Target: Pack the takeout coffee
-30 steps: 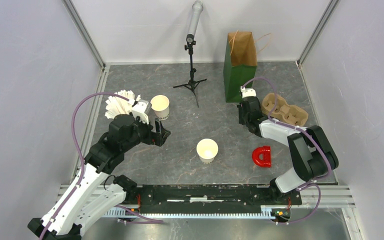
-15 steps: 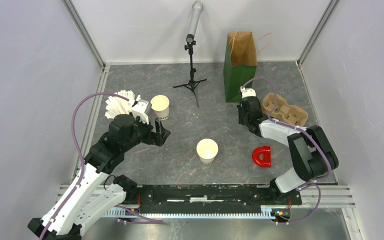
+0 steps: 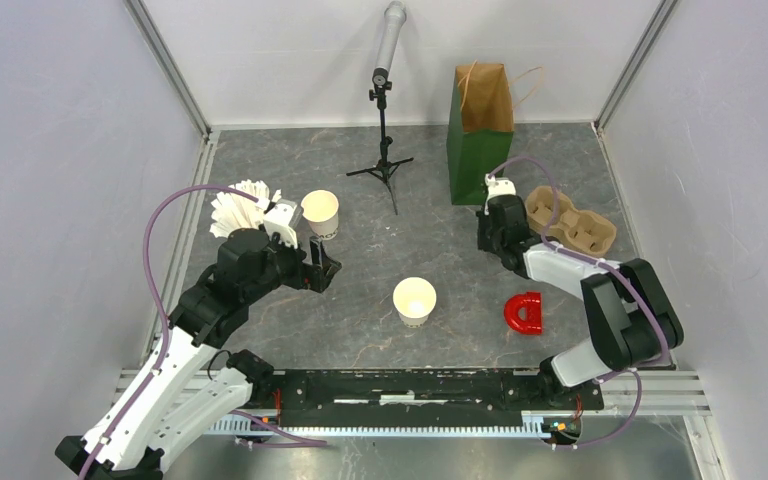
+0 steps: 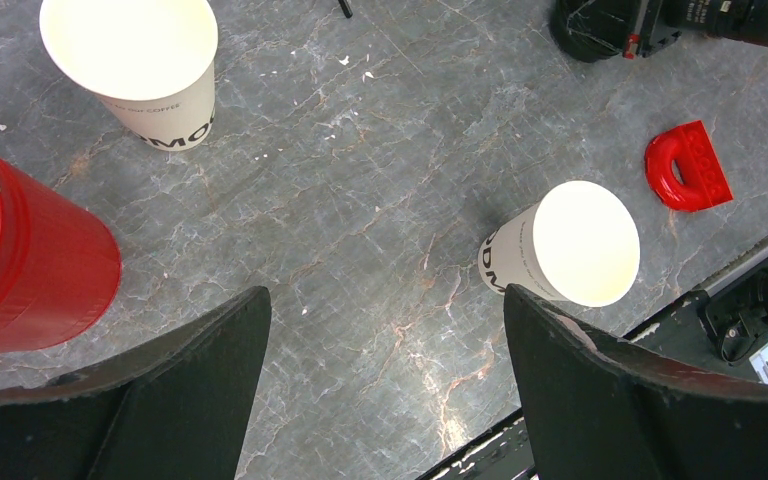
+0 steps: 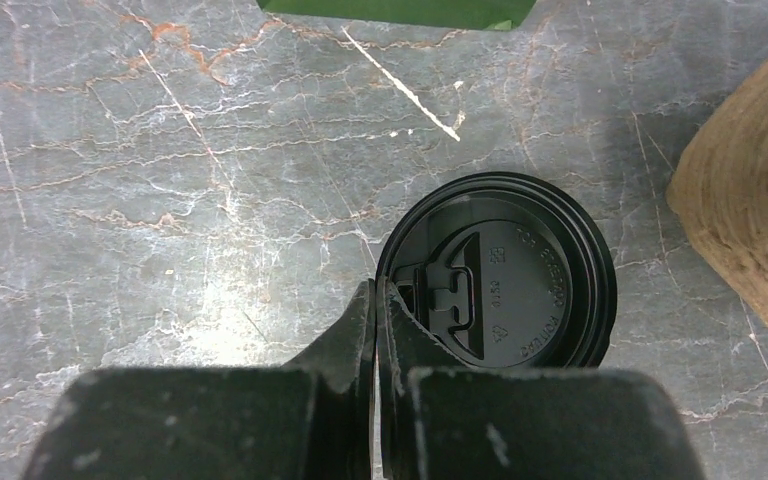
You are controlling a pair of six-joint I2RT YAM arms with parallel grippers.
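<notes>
Readable print shows on only one item, a lidless paper cup ahead and left of the left gripper. It has small letters ending in "COFFEE" above larger ones cut off at "DMO". A second lidless cup, just ahead of that gripper's right finger, carries dark lettering too skewed to read. The left gripper hangs with jaws spread wide, holding nothing, with a red cup of white sticks at its left.

A loose round black plastic lid shows from above, with a sip tab, a recycling triangle and raised lettering too fine to read. It has no cup under it. It lies on the grey marbled table just right of the right gripper, whose fingers are pressed together with their tips touching the lid's rim. A green bag lies ahead and a cardboard carrier to the right.
</notes>
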